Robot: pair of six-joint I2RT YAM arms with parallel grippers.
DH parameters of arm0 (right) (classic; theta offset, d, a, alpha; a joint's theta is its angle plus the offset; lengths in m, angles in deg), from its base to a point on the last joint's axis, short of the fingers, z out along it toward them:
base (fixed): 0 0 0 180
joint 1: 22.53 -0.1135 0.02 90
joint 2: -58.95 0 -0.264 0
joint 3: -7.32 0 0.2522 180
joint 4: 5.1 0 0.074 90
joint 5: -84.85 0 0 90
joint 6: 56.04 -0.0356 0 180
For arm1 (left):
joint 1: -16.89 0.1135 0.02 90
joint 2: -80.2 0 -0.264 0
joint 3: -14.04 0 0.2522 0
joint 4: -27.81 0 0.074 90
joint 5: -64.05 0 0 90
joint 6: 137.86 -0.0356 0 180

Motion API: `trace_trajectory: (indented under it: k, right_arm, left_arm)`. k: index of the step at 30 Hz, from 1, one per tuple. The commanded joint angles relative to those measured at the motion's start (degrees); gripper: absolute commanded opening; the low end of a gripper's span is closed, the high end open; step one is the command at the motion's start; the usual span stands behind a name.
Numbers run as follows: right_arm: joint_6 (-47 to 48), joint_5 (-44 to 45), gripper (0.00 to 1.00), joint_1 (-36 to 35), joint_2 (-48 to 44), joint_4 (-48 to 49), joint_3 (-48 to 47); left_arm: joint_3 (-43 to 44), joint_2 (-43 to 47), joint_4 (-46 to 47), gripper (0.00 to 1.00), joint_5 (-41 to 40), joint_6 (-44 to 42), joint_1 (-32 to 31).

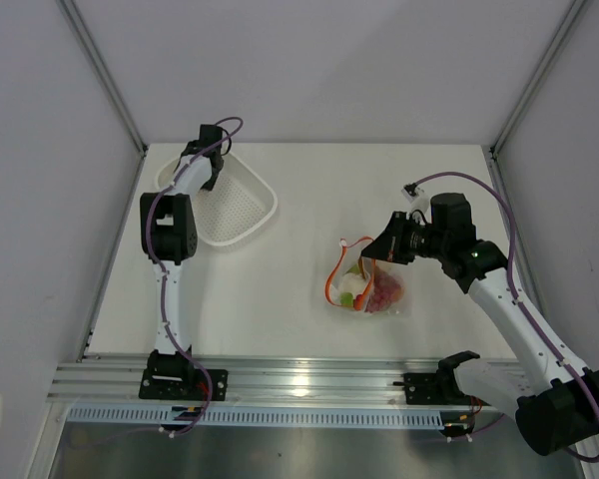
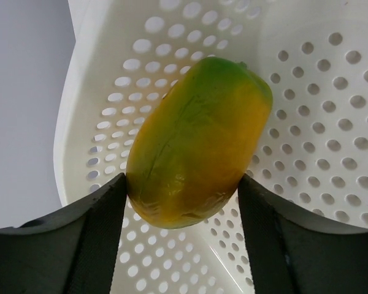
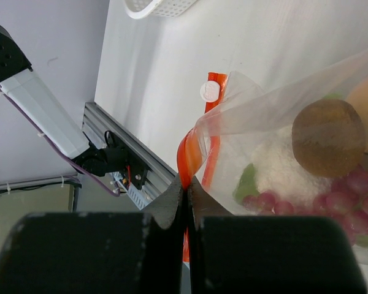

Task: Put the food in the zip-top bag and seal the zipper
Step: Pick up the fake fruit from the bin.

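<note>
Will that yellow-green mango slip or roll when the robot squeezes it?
Maybe a little. The mango looks smooth and shiny, so the fingers of the left gripper might slide on it. Its rounded, egg-like shape could let it roll in the white basket. It looks hard, so it probably won't squish.

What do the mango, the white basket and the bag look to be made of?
Mango: probably moulded plastic, smooth and slightly glossy, with painted-looking yellow-to-green shading and soft highlights.
Basket: rigid white plastic with a satin finish and rows of even round holes.
Zip-top bag: thin clear plastic film, creased and shiny, with its contents showing through. Its zipper strip looks like opaque red-orange plastic.
</note>
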Motion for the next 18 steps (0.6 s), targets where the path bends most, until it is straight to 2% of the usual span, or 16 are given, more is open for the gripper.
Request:
trace_trajectory:
  k: [1, 2, 5, 13, 14, 15, 18]
  right_arm:
    - [0.9, -1.5, 0.0, 0.1, -1.1, 3.0, 0.2]
    - [0.9, -1.4, 0.0, 0.2, -1.1, 3.0, 0.2]
    - [0.8, -1.2, 0.0, 0.1, -1.0, 2.9, 0.2]
    - [0.4, -0.7, 0.0, 0.2, -0.7, 3.3, 1.0]
    - [0.4, -0.6, 0.0, 0.2, -0.5, 3.3, 1.0]
    - [0.4, -0.7, 0.0, 0.2, -0.5, 3.3, 0.9]
    - [0.2, -0.3, 0.0, 0.2, -0.6, 3.7, 1.0]
  left_arm:
    - [0.2, -0.5, 1.6, 0.66, 0.6, -1.4, 0.2]
    - [0.1, -0.5, 1.5, 0.58, 0.5, -1.4, 0.2]
    - [-0.2, -0.4, 1.5, 0.43, 0.2, -1.3, 0.2]
    - [-2.0, 0.6, 1.6, 0.14, -1.5, 0.3, 0.1]
    - [-2.6, 0.9, 1.7, 0.04, -1.7, 0.5, 0.1]
    - [-2.8, 1.4, 1.6, 0.01, -2.0, 0.9, 0.0]
    - [-4.1, 2.7, 1.9, 0.01, -3.4, 2.7, -0.2]
